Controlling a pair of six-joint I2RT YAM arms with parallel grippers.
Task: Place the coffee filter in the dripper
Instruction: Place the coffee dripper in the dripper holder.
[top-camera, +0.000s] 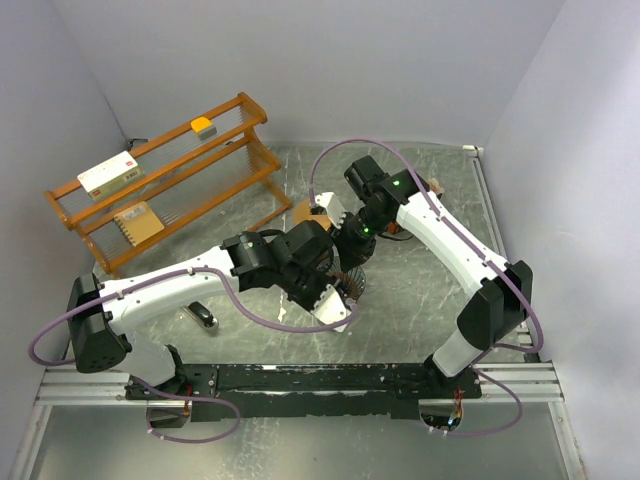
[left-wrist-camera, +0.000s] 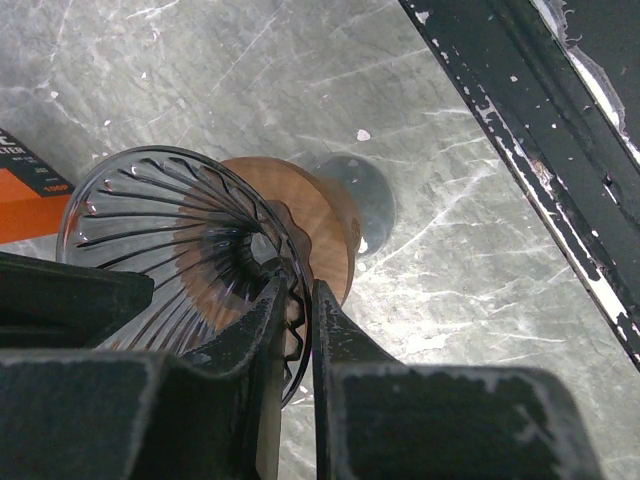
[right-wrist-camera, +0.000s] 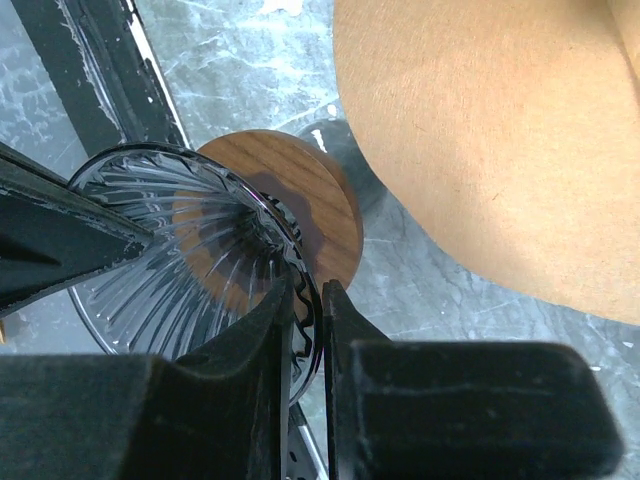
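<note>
Grey marbled table (top-camera: 420, 290), pale walls. Wooden rack (top-camera: 160, 190) at back left holds white box (top-camera: 110, 173) on top rail. Glass dripper (left-wrist-camera: 170, 240) at table centre, between both arms: ribbed clear cone, wooden collar (right-wrist-camera: 310, 200). Cone shows only its ribs. Left gripper (left-wrist-camera: 300, 290) pinches cone rim, one finger inside, one outside. Right gripper (right-wrist-camera: 312, 295) pinches same rim likewise. Brown paper coffee filter (right-wrist-camera: 500, 140) outside dripper, close beside it in right wrist view; support cannot be told.
</note>
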